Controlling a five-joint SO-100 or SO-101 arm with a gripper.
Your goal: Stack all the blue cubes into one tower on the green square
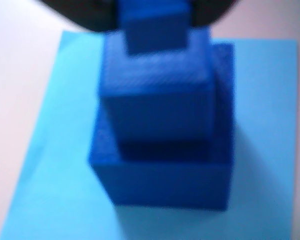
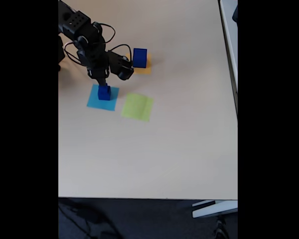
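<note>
Currently three blue cubes form a stack (image 1: 160,130) on the light-blue square (image 1: 260,125), not on the green square (image 2: 137,106). In the wrist view the large cube (image 1: 165,180) is at the bottom, a medium cube (image 1: 157,90) sits on it, and a small cube (image 1: 155,27) is on top, between the dark gripper parts at the upper edge. The view is blurred; the fingers pinch the small cube.

In the fixed view the gripper (image 2: 103,83) is directly over the stack (image 2: 104,92), with the arm (image 2: 84,42) reaching in from the upper left. A fourth cube (image 2: 139,57) stands on the orange square (image 2: 143,67), just right of the arm's wrist and close to its cables.

The green square lies flat and bare, just right of the light-blue square and below the orange one. The three squares cluster in the upper left part of the table (image 2: 154,154). Open tabletop extends below and to the right, as far as the near edge and the right edge. The stack's left side is near the table's left edge in this view.
</note>
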